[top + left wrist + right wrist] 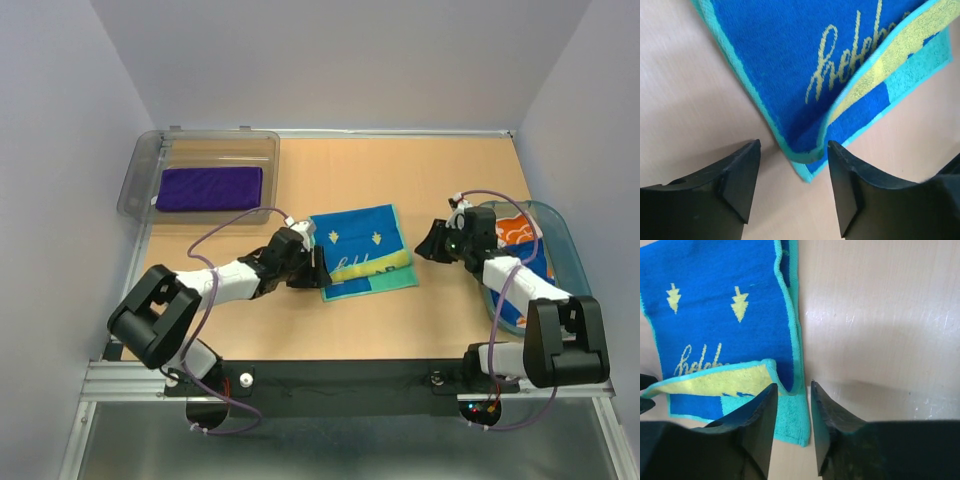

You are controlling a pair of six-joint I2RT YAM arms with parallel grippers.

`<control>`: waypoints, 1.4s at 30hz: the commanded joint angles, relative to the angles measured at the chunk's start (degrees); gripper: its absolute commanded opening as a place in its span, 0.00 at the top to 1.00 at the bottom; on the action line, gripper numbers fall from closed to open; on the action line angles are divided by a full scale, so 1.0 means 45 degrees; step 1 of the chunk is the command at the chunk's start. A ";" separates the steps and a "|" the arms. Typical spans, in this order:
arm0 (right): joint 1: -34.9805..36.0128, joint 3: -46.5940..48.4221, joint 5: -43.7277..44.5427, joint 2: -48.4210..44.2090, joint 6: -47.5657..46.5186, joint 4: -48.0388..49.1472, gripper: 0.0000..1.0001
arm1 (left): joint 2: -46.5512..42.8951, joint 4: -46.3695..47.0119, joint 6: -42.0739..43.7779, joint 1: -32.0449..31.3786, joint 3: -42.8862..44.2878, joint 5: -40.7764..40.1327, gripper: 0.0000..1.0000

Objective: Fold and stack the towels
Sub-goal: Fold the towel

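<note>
Towels (514,231) in basket (563,240) partly hid.

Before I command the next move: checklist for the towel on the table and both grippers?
1. left gripper let go: ok, jaws open, the blue towel corner lies just ahead, unpinched.
2. right gripper let go: ok, jaws apart, nothing between them.
3. Fold neat: not ok, the lower layer sticks out along the near edge.
4. Stack spot: ok, purple towel lies flat in the clear bin.
5. More to fold: ok, a white-orange towel shows in the basket; how many in all, cannot tell.
</note>
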 commanded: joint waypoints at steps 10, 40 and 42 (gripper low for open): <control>0.2499 0.3182 0.1862 0.0268 -0.1683 -0.2029 0.59 | -0.2722 -0.2596 0.0141 -0.0268 0.1230 -0.1855 0.23; 0.3771 0.0297 0.3309 0.0643 0.1440 -0.2889 0.64 | 0.1088 -0.3220 -0.1850 -0.1927 0.1232 -0.1585 0.71; 0.3771 0.0004 0.3467 0.0487 0.1753 -0.2928 0.66 | 0.1070 -0.3357 -0.1928 -0.1948 0.1056 -0.1585 0.77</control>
